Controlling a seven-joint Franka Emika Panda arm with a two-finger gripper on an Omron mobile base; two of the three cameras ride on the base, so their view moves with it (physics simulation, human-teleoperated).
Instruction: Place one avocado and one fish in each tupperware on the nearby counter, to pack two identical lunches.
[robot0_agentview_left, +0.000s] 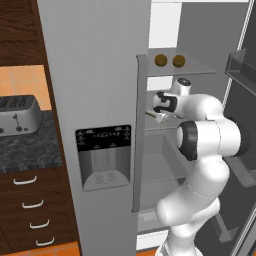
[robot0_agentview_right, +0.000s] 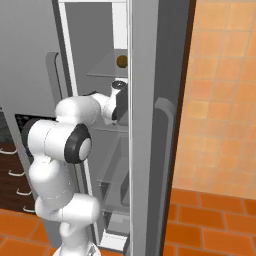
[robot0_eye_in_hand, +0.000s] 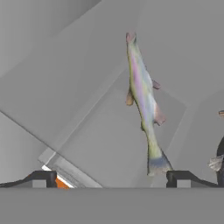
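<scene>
Two dark fingertips (robot0_eye_in_hand: 43, 178) rise at the bottom of the hand view, set far apart: the jaws of the gripper (robot0_eye_in_hand: 111, 179) are spread wide with nothing between them. Just beyond them a fish (robot0_eye_in_hand: 143, 98) lies on a pale grey fridge shelf (robot0_eye_in_hand: 87, 87). It is long and slim, silver-grey with a pink and green sheen along its flank, small tan fins at the belly, and a fanned grey tail nearest the right fingertip. Its head points away from the hand. At the right edge of that view, part of a second fish (robot0_eye_in_hand: 217, 162) shows, mostly cut off.

From the left base view the white arm (robot0_agentview_left: 205, 145) reaches into the open fridge (robot0_agentview_left: 95, 90), its hand at the level of a middle shelf. On the shelf above it sit two avocados (robot0_agentview_left: 160, 60), small round brown-olive balls, side by side and near each other but apart. One avocado shows in the right base view too.

To the left of the fridge, a silver toaster (robot0_agentview_left: 17, 116) stands on the dark marbled surface (robot0_agentview_left: 30, 147) over brown drawers (robot0_agentview_left: 32, 210) with curved silver handles.
</scene>
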